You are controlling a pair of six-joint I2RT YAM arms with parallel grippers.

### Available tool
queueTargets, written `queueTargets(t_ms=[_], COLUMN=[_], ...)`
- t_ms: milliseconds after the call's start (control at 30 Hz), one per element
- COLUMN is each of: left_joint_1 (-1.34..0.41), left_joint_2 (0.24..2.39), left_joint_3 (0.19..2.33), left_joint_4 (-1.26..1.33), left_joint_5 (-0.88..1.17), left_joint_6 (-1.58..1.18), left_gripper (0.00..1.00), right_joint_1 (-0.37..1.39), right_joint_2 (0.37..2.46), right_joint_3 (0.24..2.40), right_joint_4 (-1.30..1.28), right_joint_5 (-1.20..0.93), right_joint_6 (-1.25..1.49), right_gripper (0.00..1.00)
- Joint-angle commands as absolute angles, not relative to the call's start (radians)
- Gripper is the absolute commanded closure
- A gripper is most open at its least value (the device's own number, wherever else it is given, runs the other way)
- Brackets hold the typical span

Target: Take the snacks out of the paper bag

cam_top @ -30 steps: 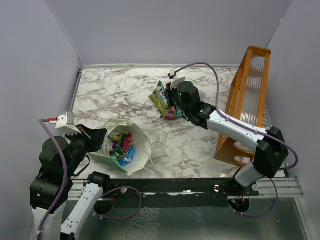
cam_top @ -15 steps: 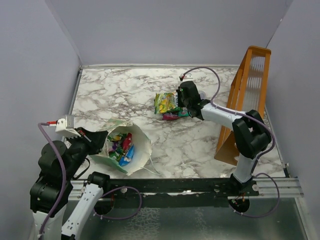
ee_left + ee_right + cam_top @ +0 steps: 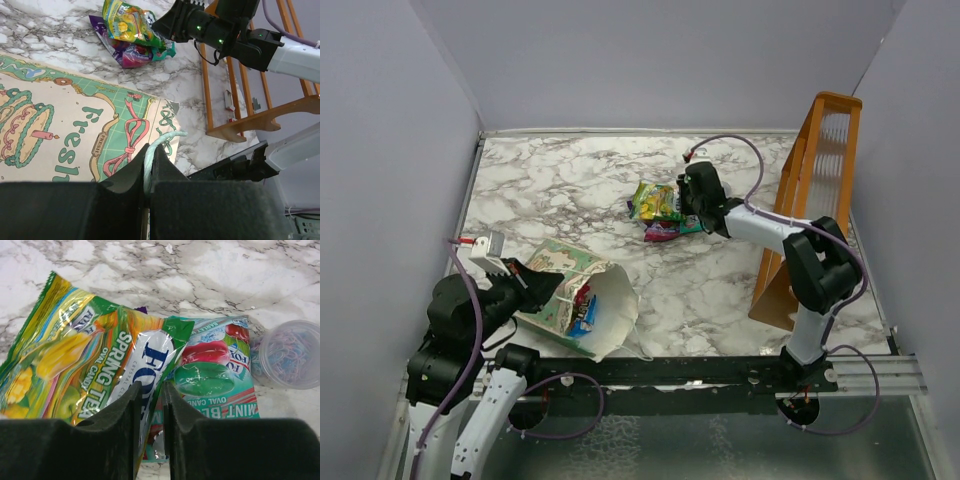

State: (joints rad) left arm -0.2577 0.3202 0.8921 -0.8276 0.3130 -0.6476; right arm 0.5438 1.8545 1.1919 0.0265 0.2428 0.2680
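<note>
A robotics lab test cell is indicated: a marble-patterned counter (image 3: 560, 185) is enclosed by plain grey panels (image 3: 650, 60), and a cabled left arm (image 3: 450, 340) and right arm (image 3: 790, 235) are bolted to a metal rail (image 3: 700, 372).

Behind the paper bag (image 3: 568, 268), the marble tabletop (image 3: 550, 190) lies bare to the back wall. Right of the bag, open tabletop reaches its mouth. Farther right and back, the snack packets (image 3: 656, 205) and right end effector (image 3: 688, 205) crowd together; past them the orange rack (image 3: 815, 200) stands upright. The left end effector (image 3: 550, 283) blocks the bag's left edge.
</note>
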Motion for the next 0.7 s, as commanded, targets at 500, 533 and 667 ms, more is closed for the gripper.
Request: queueTargets(t_ms=[500,533,667], left_joint_1=[-0.262,-0.262,-0.261], left_joint_2=[0.311,0.311,0.311], left_joint_3=[0.884,0.881,0.874], left_joint_4=[-0.791,-0.788,-0.785], left_joint_5=[0.297,0.296,0.295], left_joint_6=[-0.590,-0.591,-0.590], left_gripper=[1.00,1.00,1.00], right_joint_1=[0.551,0.553,0.632], right_joint_2=[1.361,1.340,1.255], right_joint_3=[0.884,0.843,0.752], right_joint_4=[0.130,0.177,0.268], right_joint_5=[-0.433,-0.518,-0.652], right_joint_6=[0.199,0.201,0.151], right_gripper=[0.51,0.50,0.50])
